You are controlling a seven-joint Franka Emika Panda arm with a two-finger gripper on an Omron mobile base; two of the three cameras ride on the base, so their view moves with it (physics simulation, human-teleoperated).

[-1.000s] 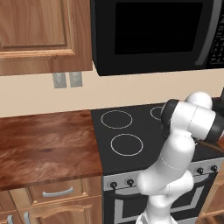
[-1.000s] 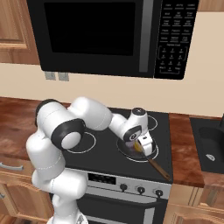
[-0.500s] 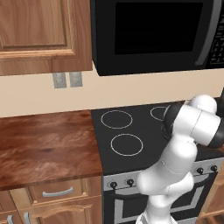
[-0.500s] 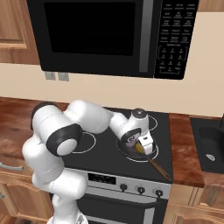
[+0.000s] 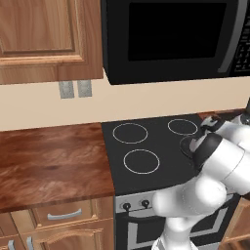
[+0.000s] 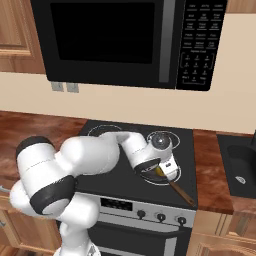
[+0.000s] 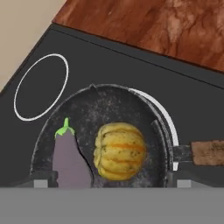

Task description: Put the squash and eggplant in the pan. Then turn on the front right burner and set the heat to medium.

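Now squash (image 7: 119, 151) and eggplant (image 7: 69, 161) lie in the pan (image 7: 109, 105), between open jaws.

The black glass cooktop (image 7: 131, 70) fills the middle of the hand view, with brown wood counter (image 7: 166, 26) across the upper right. The pan (image 7: 105, 109) sits directly on the glass in the lower centre, over the front right burner (image 7: 168, 122), whose white ring shows just past the pan's right rim. The brown pan handle (image 7: 209, 152) reaches the right edge. Another white burner ring (image 7: 17, 96) lies bare at left. In the left base view, the counter (image 5: 49, 161) occupies the lower left beside the cooktop (image 5: 161, 146).
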